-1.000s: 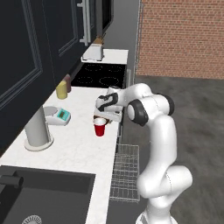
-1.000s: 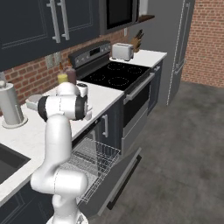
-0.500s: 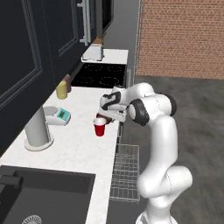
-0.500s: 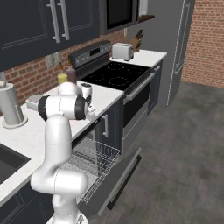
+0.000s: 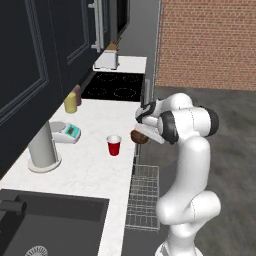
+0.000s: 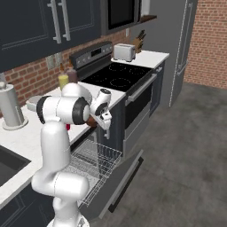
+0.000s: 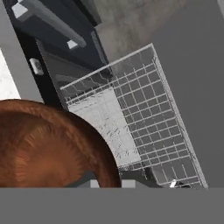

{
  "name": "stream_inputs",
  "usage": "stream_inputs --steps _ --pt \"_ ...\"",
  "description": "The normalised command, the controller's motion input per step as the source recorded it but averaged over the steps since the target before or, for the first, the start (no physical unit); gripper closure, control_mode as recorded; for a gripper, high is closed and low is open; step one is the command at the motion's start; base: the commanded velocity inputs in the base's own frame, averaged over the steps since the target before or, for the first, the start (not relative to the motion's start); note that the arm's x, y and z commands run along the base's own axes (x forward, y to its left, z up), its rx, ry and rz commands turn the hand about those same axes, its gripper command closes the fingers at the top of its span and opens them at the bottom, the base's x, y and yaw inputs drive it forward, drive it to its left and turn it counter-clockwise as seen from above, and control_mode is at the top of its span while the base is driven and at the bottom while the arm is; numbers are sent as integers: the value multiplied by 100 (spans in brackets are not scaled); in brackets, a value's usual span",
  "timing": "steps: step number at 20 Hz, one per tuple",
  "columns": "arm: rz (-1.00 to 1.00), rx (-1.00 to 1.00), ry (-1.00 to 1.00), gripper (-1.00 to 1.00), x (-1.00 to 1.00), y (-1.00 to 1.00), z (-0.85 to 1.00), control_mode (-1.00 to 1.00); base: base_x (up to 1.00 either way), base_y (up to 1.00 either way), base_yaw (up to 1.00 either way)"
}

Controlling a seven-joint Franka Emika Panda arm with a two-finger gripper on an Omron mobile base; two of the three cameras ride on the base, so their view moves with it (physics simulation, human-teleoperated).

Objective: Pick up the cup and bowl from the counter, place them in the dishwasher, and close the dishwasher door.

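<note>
The dark brown bowl (image 5: 138,136) hangs in the air at the counter's (image 5: 87,160) right edge, with my gripper (image 5: 145,129) shut on its rim. In the hand view the bowl (image 7: 43,144) looms at lower left, above the grey wire rack (image 7: 144,127) of the open dishwasher. The red cup (image 5: 114,145) stands upright on the counter, just left of the bowl. From the right base camera, the gripper (image 6: 103,119) holds the bowl (image 6: 92,121) above the pulled-out rack (image 6: 95,159), and the dishwasher door (image 6: 126,175) lies folded down.
A yellow bottle (image 5: 70,103), a small scale (image 5: 67,132) and a paper towel roll stand on the counter's left. The black sink (image 5: 45,222) is in front, and the stovetop (image 5: 117,86) and toaster (image 5: 107,60) lie behind.
My arm has carried the bowl to the right, from above the cup out past the counter's edge over the dishwasher rack. The cup has stayed put.
</note>
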Motion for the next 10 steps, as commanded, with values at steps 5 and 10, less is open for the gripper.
stream_inputs --steps 5,10 --pt "-13 2 0 100 -91 -63 0 -100 0 0 0" --pt "-4 0 -11 100 -100 2 -4 -100 0 0 0"
